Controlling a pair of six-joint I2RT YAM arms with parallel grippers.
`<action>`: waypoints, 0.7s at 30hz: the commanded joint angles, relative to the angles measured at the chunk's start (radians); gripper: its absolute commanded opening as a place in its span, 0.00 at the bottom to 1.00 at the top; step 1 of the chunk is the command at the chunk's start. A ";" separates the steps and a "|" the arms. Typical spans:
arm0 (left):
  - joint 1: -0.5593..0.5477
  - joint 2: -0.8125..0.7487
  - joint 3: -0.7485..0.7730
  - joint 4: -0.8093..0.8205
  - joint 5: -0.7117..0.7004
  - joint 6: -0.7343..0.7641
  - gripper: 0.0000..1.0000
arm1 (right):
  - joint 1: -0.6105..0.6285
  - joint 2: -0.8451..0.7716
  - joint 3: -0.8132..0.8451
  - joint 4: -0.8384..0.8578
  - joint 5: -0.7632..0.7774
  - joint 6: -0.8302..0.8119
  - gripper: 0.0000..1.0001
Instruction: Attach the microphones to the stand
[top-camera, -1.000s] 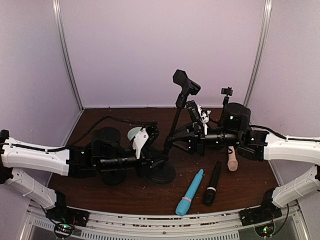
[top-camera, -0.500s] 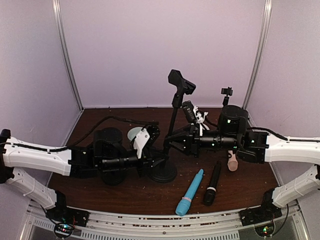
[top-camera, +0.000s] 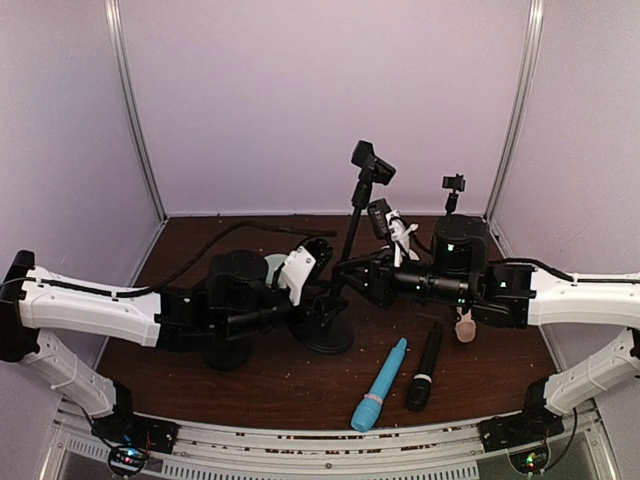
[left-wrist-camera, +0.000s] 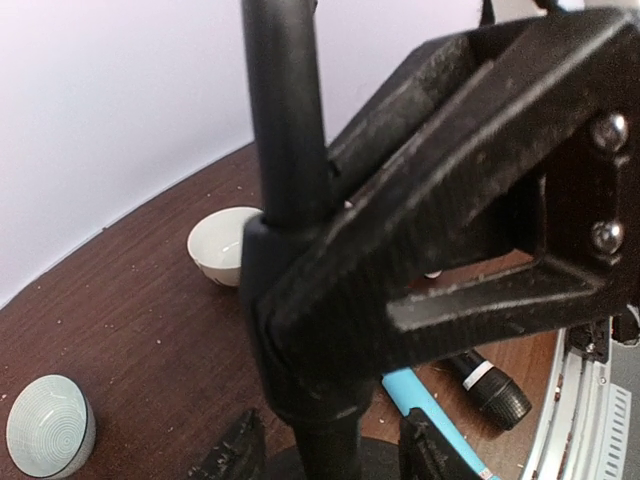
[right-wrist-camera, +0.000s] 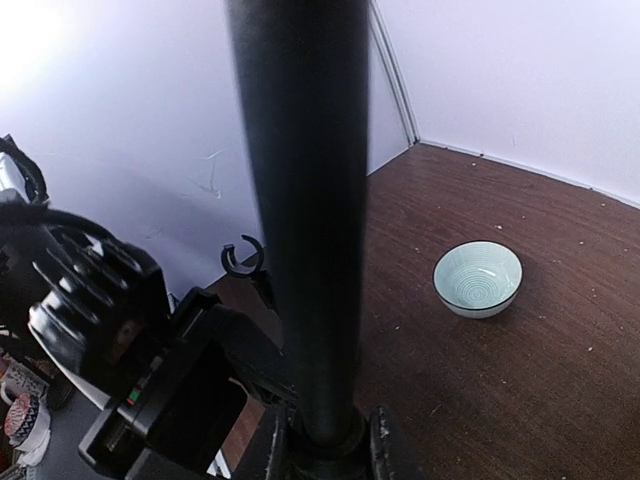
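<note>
The black stand (top-camera: 326, 338) rests on its round base mid-table, its pole (top-camera: 352, 235) rising to an empty clip (top-camera: 372, 163). My right gripper (top-camera: 345, 276) is shut on the pole (right-wrist-camera: 300, 200), fingers (right-wrist-camera: 392, 450) pressed against it. Low by the base, my left gripper (top-camera: 318, 318) straddles the pole (left-wrist-camera: 285, 110) with its fingers (left-wrist-camera: 235, 455) apart and a gap on each side, so it is open. The light blue microphone (top-camera: 380, 384) and the black microphone (top-camera: 424, 367) lie side by side at the front right. The cream microphone (top-camera: 465, 326) lies half hidden under my right arm.
A white bowl (left-wrist-camera: 225, 243) sits on the table behind the right gripper and a pale teal bowl (left-wrist-camera: 50, 440) behind the left arm. The teal bowl (right-wrist-camera: 478, 278) also shows past the pole. A small second clip holder (top-camera: 453, 184) stands at the back right, near the wall.
My left gripper has opened off the stand's lower pole and the arm has shifted right. My right gripper has tightened on the pole, which still leans to the right.
</note>
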 joint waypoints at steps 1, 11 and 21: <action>-0.002 0.040 0.041 0.031 -0.067 0.025 0.47 | 0.005 -0.040 0.021 0.087 0.084 0.031 0.00; -0.002 0.046 0.024 0.071 -0.110 0.037 0.29 | 0.013 -0.005 0.012 0.120 0.081 0.116 0.00; -0.001 0.047 0.003 0.087 -0.137 0.054 0.33 | 0.042 0.033 0.008 0.164 0.097 0.149 0.00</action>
